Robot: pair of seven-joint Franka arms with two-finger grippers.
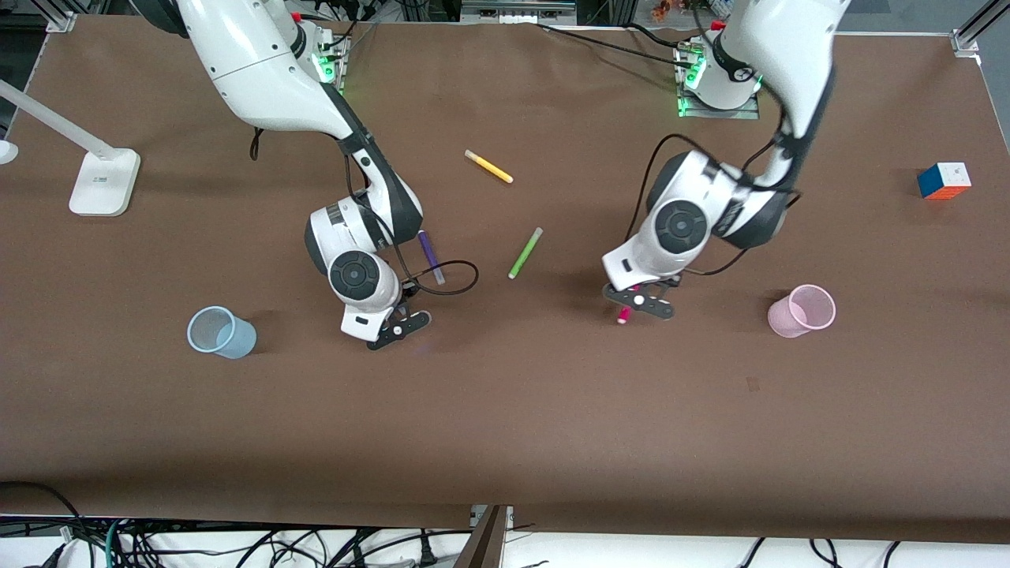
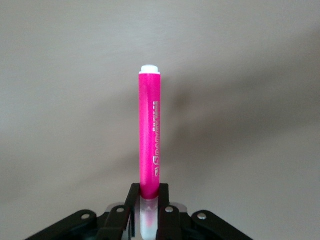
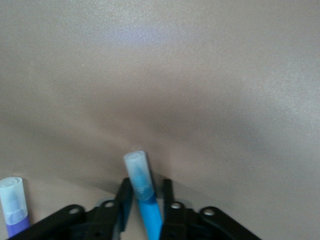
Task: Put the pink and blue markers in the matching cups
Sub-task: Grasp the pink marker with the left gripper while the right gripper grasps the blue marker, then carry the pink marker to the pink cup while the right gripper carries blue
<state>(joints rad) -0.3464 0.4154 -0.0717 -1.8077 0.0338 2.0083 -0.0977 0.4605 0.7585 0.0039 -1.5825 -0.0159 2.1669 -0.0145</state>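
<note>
Worktop (image 1: 505, 442) covered in brown, seen with both arms lowered toward its middle. Left gripper (image 1: 641, 301) is raised above the surface, clenched on the pink marker (image 2: 149, 140); the fingers (image 2: 131, 205) pinch it near the pale cap end while the magenta barrel projects away from the wrist. Pink cup (image 1: 803, 310) stands upright toward the left arm's end, apart from that gripper. Right gripper (image 1: 398, 325) is low, closing on the blue marker (image 3: 145, 195), whose greyish translucent cap rises between the dark fingers (image 3: 125, 200). Blue cup (image 1: 221, 332) stands upright toward the right arm's end, near that gripper but not touching it. Purple marker (image 1: 431, 256) lies beside the right arm's wrist, farther from the front camera than its gripper. Green marker (image 1: 525, 252) and yellow marker (image 1: 488, 166) lie between the two arms, the yellow one farther away. Coloured cube (image 1: 944, 181) sits near the left arm's end; white lamp base (image 1: 104, 182) sits toward the right arm's end.
</note>
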